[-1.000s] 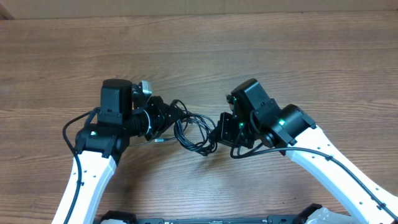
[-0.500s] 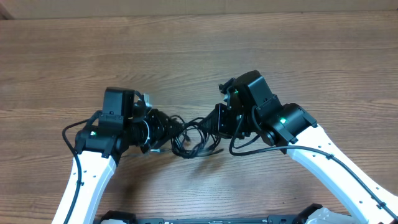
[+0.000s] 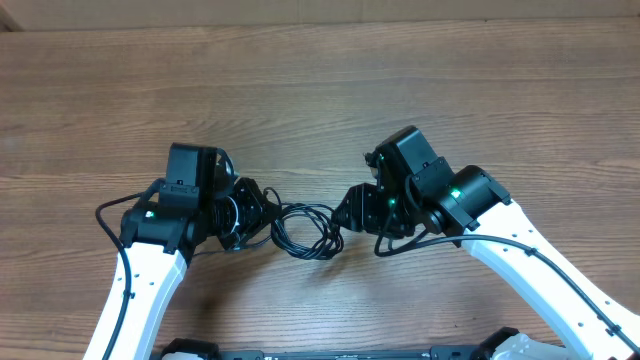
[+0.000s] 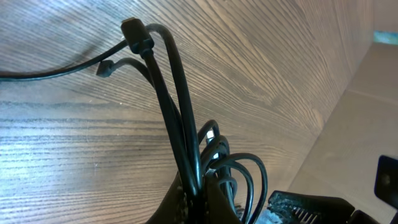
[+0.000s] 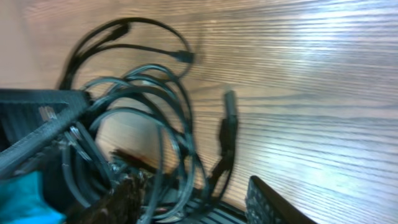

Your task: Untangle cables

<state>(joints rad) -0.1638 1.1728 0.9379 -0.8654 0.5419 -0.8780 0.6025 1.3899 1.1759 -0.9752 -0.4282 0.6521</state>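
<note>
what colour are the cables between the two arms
The cables are black; the left wrist view shows it best.

I'm watching brown wood-grain counter [image 3: 320, 90] filling overhead view. Pale beige strip [image 3: 300, 8] is running beyond its far edge, and I'm seeing similar beige past counter edge in left wrist view. Light is glaring off grain in right wrist view.

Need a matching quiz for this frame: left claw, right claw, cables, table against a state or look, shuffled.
1. left claw
2. right claw
3. cables
4. table

A. brown wood grain
B. jaws apart
C. black loops lying between the two claws
D. shut on the cables

Pairs: 1-D, 2-B, 3-C, 4-A
</note>
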